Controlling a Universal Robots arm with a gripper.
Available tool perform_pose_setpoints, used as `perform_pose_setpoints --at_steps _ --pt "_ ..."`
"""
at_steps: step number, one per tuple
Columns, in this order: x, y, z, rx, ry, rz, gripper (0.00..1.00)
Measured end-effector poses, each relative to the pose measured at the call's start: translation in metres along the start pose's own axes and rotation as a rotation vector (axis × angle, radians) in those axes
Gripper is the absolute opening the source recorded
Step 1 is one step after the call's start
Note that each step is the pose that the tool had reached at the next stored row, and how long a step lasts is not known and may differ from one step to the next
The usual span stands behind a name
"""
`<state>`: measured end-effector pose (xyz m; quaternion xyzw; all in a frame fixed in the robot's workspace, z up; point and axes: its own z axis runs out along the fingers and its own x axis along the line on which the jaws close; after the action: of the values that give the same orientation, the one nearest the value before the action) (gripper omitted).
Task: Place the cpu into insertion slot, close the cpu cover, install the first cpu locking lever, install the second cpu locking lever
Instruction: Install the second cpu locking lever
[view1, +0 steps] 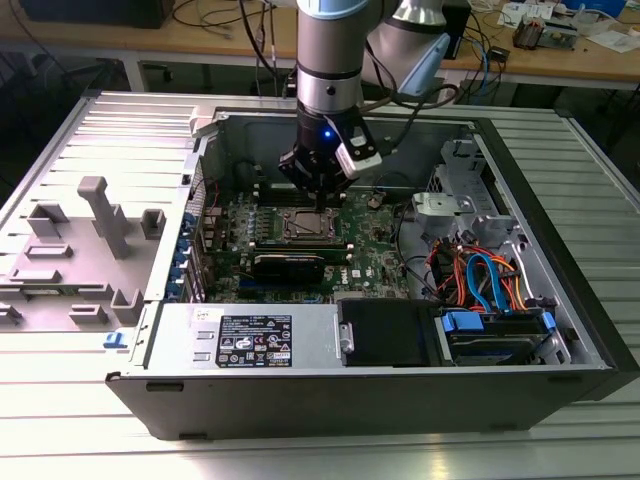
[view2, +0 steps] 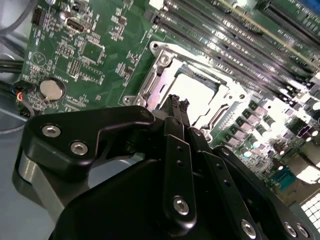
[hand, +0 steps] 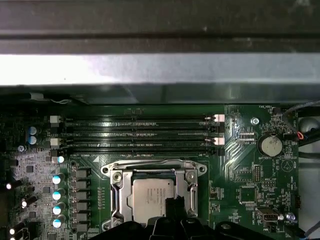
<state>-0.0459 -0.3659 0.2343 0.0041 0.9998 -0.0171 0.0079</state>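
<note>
The cpu (hand: 150, 192) lies flat in the insertion slot (hand: 116, 200) of the green board, its silver top bright in the second wrist view (view2: 195, 92). The cpu cover (hand: 190, 187) lies down around it as a metal frame, with the chip showing through the cut-out. A thin wire lever (hand: 155, 161) runs along the socket's far edge. My gripper (view1: 318, 205) hangs straight over the socket inside the open case. Its black fingertips (view2: 177, 102) are pressed together with nothing between them, just above the chip's edge (hand: 173, 204).
Long black memory slots (hand: 140, 132) run just beyond the socket, and a coin battery (hand: 270, 145) sits to one side. The case's metal wall (hand: 150, 70) stands behind the board. Orange and blue cables (view1: 480, 275) and drive bays fill the exterior view's right.
</note>
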Motion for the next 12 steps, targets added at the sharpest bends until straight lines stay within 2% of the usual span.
perform_pose_setpoints --at_steps 12 --pt "-0.0001 -0.0134 0.0004 0.0001 0.0000 0.000 0.11"
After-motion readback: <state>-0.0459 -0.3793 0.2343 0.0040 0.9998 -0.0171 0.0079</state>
